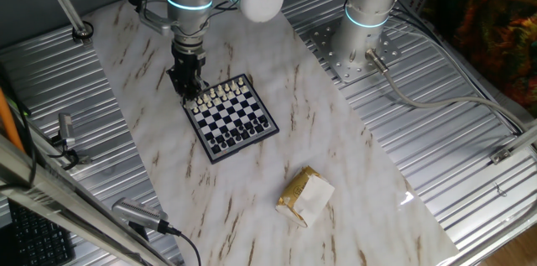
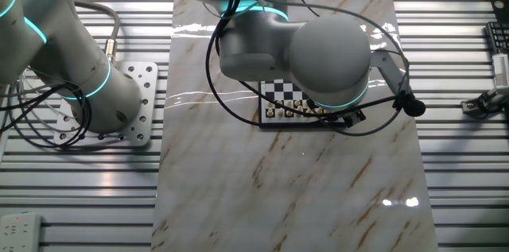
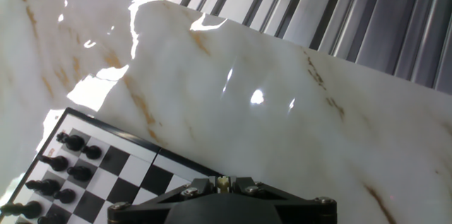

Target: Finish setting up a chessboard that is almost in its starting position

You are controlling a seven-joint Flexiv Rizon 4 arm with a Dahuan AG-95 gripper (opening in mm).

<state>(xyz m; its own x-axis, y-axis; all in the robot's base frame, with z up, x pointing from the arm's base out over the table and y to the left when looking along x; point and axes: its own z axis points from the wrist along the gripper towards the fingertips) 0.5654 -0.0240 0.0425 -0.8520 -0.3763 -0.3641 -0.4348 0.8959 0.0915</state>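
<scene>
Gripper (image 1: pixel 186 83) first, since it sits furthest left in my one fixed view: it hangs low over the marble table (image 1: pixel 336 157), right at the left corner of the chessboard (image 1: pixel 231 117), at the end of the white pieces' row (image 1: pixel 220 95). From here the board stretches away from the fingers to the right and toward the camera, its edges running diagonally across the slab, with the black pieces (image 1: pixel 239 138) on the far side from the gripper. The piece I am handling is a white one, between the fingertips, as best I can judge.

Whether the fingers are apart or closed on a piece I cannot tell in the first fixed view; they are dark and blur into the board's rim. In the other fixed view the arm's wrist hides most of the board, and the hand view shows a board corner with black pieces and the fingers closed on a pale piece.

Further right, a tan-and-white packet (image 1: pixel 305 196) lies well apart from everything.
</scene>
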